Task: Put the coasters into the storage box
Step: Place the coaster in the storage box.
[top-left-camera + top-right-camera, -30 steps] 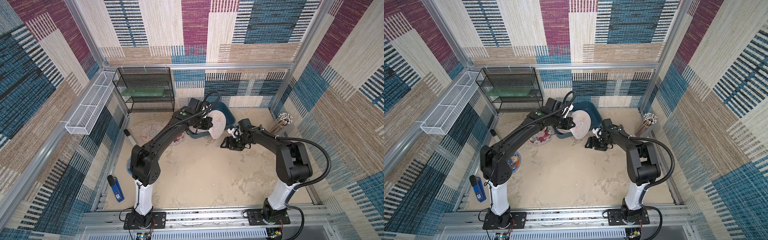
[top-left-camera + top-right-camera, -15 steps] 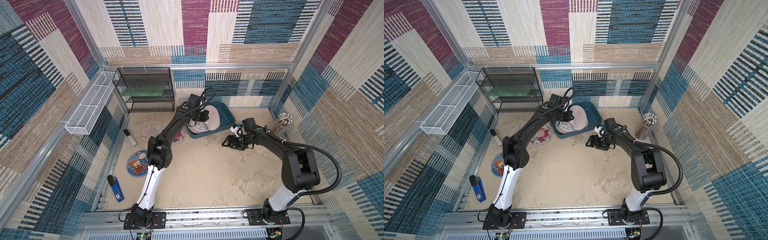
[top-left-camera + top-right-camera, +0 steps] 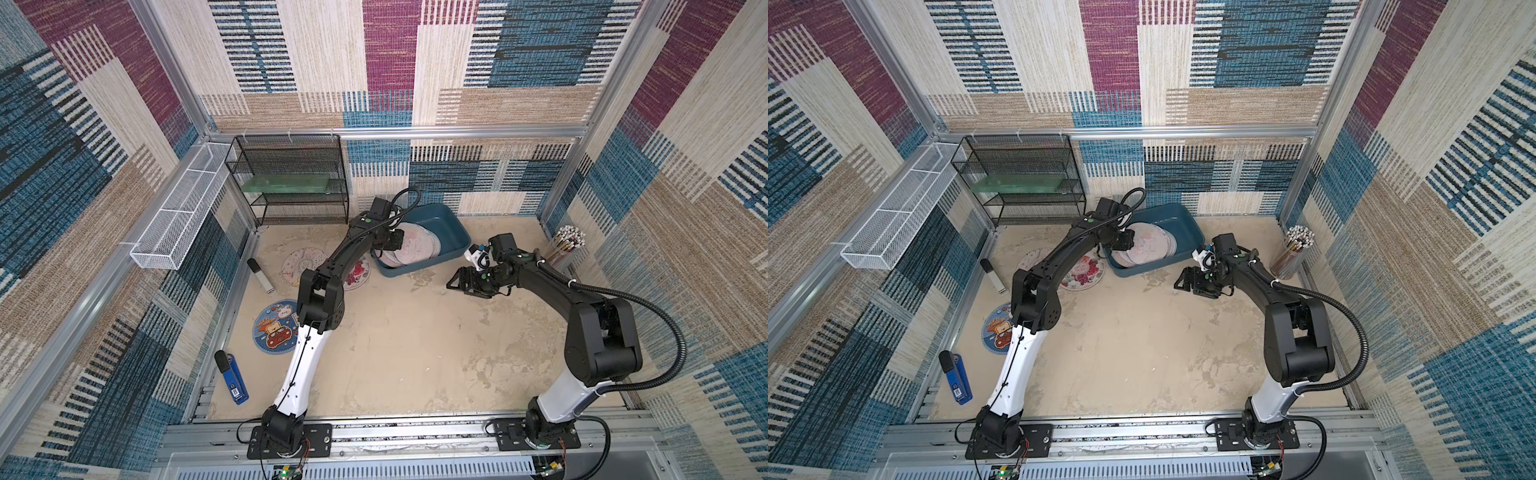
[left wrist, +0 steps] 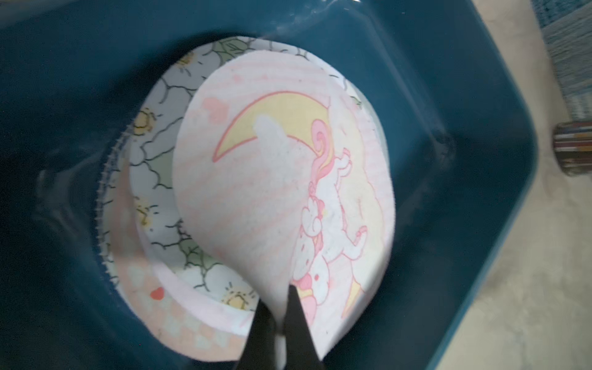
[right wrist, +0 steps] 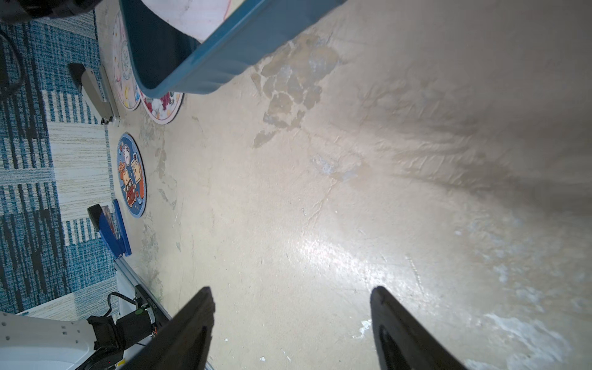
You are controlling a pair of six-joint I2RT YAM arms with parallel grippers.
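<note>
Teal plastic made the storage box (image 3: 451, 237), which stood at the far side of the surface (image 3: 415, 345) with several coasters (image 4: 160, 179) stacked inside. The left claw (image 4: 278, 298) was closed tightly on the edge of a pink coaster (image 4: 272, 198) with a moon print, over that stack. The right claw (image 5: 292, 290) stood wide open, empty, above the bare surface near the box. Two pale coasters (image 3: 301, 266) and a dark blue coaster (image 3: 274, 332) lay outside the box.

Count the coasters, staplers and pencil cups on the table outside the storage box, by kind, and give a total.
Coasters: 3
Staplers: 2
Pencil cup: 1
Total: 6
</note>
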